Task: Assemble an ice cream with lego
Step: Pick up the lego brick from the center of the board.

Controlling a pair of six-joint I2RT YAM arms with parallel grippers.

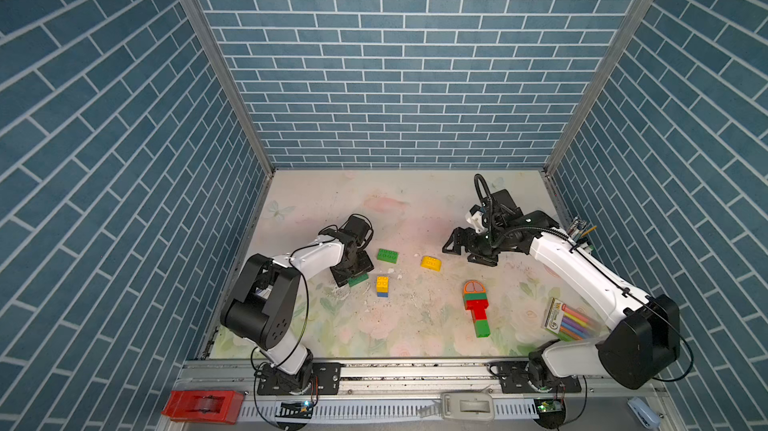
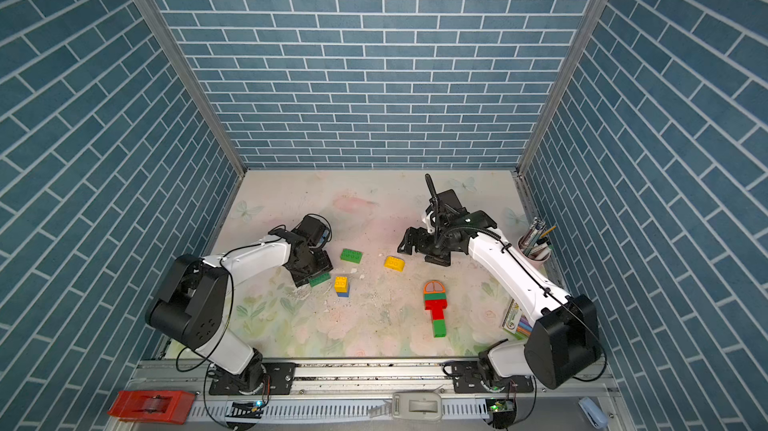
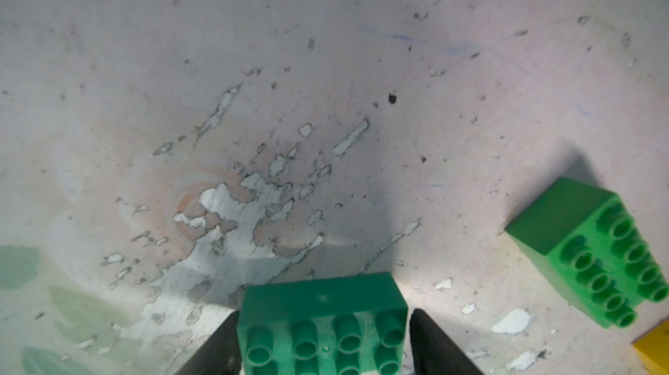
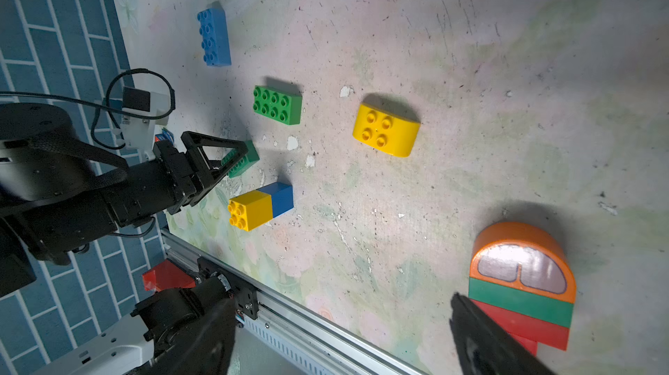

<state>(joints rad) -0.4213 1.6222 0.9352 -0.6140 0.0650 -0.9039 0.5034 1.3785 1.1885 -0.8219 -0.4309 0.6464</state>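
Note:
My left gripper (image 1: 352, 276) is part open around the two ends of a dark green oblong brick (image 3: 322, 297), low over the table at the left; its black fingers (image 3: 430, 340) flank the brick. A lighter green oblong brick (image 1: 387, 255), a yellow round-topped piece (image 1: 431, 262) and a yellow brick stacked on a blue one (image 1: 382, 286) lie just right of it. A joined stack (image 1: 476, 308) lies flat at the right: orange round top, then green, red and green bricks. My right gripper (image 1: 465, 252) hangs open and empty behind that stack. A blue oblong brick (image 4: 214, 36) lies just behind my left gripper.
A pack of coloured markers (image 1: 569, 320) lies at the right edge under my right arm, and a cup of pens (image 2: 536, 246) stands by the right wall. A red tape dispenser (image 1: 203, 406) and a grey one (image 1: 467, 406) sit on the front rail.

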